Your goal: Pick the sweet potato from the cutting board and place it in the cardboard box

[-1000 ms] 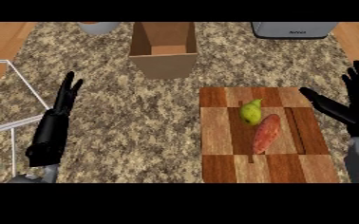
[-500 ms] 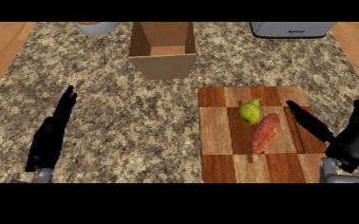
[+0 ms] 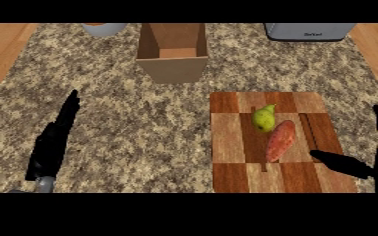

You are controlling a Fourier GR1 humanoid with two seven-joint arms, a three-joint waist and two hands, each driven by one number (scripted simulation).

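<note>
The sweet potato (image 3: 280,140), reddish-brown and elongated, lies on the wooden cutting board (image 3: 229,145) at the right. A green pear (image 3: 263,118) touches its upper end. The open cardboard box (image 3: 173,55) stands upright at the back centre, just off the board's back left corner. My right hand (image 3: 339,163) shows only a straight dark finger over the board's lower right corner, just right of the sweet potato and not touching it. My left hand (image 3: 53,142) rests open at the lower left with straight fingers pointing up, holding nothing.
A grey bowl (image 3: 103,28) sits at the back left and a silver appliance (image 3: 308,31) at the back right. Speckled granite counter (image 3: 140,125) spreads between the left hand, the box and the board. Wood strips border the counter's far corners.
My right hand has sunk toward the lower right edge, so most of it has left the view. The left hand has stayed low at the left. The sweet potato and pear have not moved.
</note>
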